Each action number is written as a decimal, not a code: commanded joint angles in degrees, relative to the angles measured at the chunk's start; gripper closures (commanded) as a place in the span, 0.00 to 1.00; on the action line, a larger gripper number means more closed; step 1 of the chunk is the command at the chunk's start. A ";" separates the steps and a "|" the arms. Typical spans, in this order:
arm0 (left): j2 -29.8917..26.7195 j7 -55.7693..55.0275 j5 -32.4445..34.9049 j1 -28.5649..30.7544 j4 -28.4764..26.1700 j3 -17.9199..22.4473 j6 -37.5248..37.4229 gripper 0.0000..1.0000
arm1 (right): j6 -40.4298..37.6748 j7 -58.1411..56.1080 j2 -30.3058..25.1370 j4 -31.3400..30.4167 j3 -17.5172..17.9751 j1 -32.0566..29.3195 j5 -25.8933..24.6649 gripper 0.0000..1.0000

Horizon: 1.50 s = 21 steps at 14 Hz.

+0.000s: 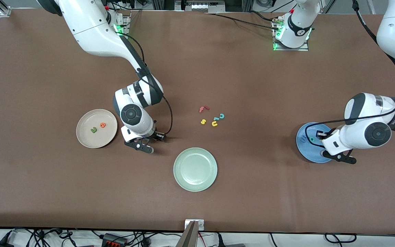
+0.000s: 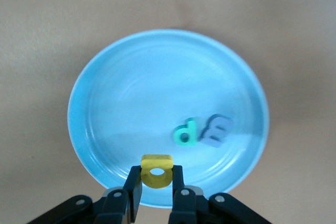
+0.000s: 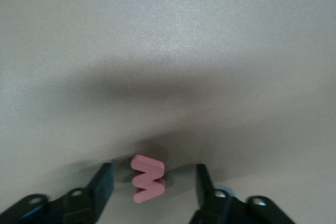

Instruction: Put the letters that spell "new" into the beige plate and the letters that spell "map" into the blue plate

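My left gripper is shut on the yellow a and holds it just over the rim of the blue plate. In that plate lie the teal p and the blue m. The beige plate holds the green n and the orange e. Beside it my right gripper is down at the table, open. The salmon w lies flat between its fingers, touching neither. In the front view that gripper hides the w.
A pale green plate sits near the table's middle, nearer the front camera. Farther from the camera lies a loose cluster: a red f, a yellow s, a teal c and a yellow u.
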 commanded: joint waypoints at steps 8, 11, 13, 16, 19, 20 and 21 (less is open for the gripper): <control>2.28 3.35 1.45 1.06 0.28 -1.28 1.52 0.00 | -3.43 -1.60 -3.39 0.12 -0.19 -1.10 -0.76 0.91; 0.78 2.65 1.10 1.23 0.81 -4.61 -1.98 0.00 | -14.58 -9.82 -9.63 -0.93 -0.89 -7.15 -0.85 0.91; 0.34 1.68 1.01 1.15 3.60 -7.51 -6.80 0.00 | -16.73 -17.57 -14.02 -6.08 -0.89 -12.34 -0.85 0.91; 0.43 -0.60 1.01 0.10 8.80 -11.38 -17.09 0.00 | -14.11 -25.05 -19.13 -16.46 -0.90 -17.18 -0.85 0.90; 0.34 -1.84 0.92 -1.31 13.01 -14.89 -26.05 0.00 | -9.72 -28.85 -19.76 -21.23 -0.90 -19.82 -0.85 0.89; 0.34 -1.93 0.14 -1.23 13.72 -16.21 -28.78 0.00 | -8.13 -28.76 -19.06 -21.50 -0.89 -19.74 -0.85 0.89; 0.25 -2.01 -2.04 -0.97 14.86 -17.44 -31.76 0.00 | -6.81 -28.76 -18.18 -21.15 -0.89 -19.57 -0.85 0.89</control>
